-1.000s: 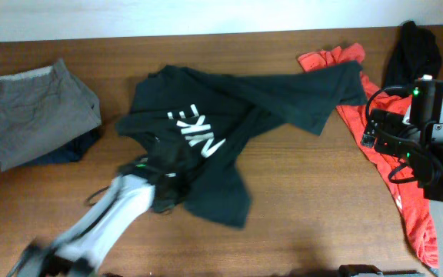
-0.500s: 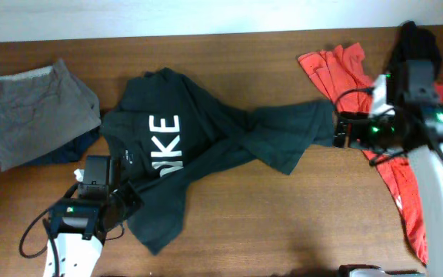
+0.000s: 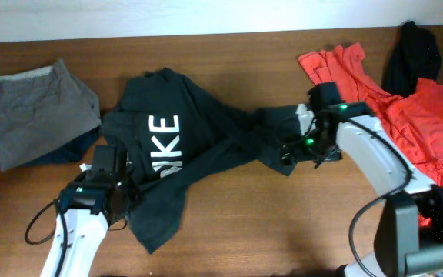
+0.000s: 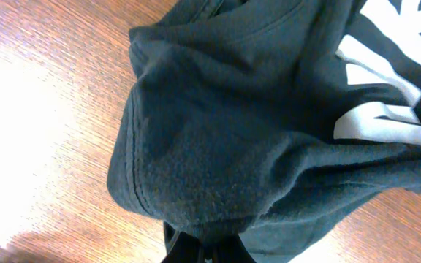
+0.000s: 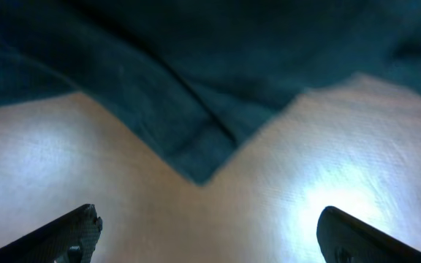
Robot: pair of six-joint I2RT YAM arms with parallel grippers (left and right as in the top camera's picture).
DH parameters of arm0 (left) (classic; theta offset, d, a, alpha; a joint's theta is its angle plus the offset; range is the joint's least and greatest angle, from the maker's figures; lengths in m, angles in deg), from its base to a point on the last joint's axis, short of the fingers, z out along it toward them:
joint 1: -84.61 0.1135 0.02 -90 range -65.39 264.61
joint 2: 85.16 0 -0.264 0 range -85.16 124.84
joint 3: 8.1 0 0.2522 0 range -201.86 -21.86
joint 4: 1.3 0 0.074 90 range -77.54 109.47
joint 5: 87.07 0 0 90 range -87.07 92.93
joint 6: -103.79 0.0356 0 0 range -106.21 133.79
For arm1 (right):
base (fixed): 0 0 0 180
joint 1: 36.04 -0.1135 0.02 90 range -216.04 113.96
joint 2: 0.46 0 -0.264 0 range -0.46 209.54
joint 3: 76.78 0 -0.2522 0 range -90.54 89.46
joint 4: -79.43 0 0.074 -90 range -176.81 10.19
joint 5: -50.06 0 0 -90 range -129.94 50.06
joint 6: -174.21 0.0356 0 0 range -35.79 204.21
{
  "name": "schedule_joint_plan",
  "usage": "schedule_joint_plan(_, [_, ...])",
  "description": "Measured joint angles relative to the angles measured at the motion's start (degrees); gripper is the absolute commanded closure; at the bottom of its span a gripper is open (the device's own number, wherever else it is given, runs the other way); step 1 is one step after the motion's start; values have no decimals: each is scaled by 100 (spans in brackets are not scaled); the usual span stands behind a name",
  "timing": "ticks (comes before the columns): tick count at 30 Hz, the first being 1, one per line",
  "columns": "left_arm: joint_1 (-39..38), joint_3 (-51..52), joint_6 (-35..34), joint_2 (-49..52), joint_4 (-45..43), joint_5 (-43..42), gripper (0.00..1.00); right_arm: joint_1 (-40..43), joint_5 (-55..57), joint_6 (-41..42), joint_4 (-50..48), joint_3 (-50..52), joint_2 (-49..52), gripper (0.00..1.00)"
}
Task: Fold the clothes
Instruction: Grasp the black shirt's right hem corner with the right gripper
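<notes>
While the left hand (image 4: 205, 252) clamps one black T-shirt (image 3: 198, 146), the right hand (image 5: 210, 230) gapes. One coral-red T-shirt (image 3: 421, 115) and one black piece (image 3: 410, 54) lie at the desk (image 3: 229, 231) right edge.

This looks like a robot test bench in a lab. A bare wooden table (image 3: 283, 223) stands against a plain white wall (image 3: 168, 15). A cabled left arm (image 3: 71, 238) and right arm (image 3: 375, 158) reach in from its near edge. A black T-shirt (image 3: 206, 127) and a coral-red T-shirt (image 3: 425, 115) lie strewn near a folded pile (image 3: 37, 115).
</notes>
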Motion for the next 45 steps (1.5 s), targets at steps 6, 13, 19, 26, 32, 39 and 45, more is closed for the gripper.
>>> schedule_joint_plan(6, [0, 4, 2, 332, -109, 2, 100, -407, 411, -50, -417, 52, 264, 0])
schedule_joint_plan(13, [0, 4, 0, 374, -175, 2, 100, -643, 566, -72, -494, 55, 844, 18])
schedule_joint_plan(19, [0, 4, 0, 374, -192, 4, 100, -758, 675, -63, -525, 61, 1165, 96])
schedule_joint_plan(26, [0, 4, 0, 376, -214, 7, 100, -658, 1091, 404, -374, -363, 1161, 96])
schedule_joint_plan(32, [0, 15, 0, 376, -238, 20, 100, 87, 1878, 1001, -625, -3075, 1139, 74])
schedule_joint_plan(39, [0, 15, 0, 380, -240, 20, 100, 833, 1954, 1355, 181, -3816, 728, 33])
schedule_joint_plan(45, [0, 15, 0, 380, -238, 20, 100, 807, 1932, 1279, 472, -3132, 879, 32])
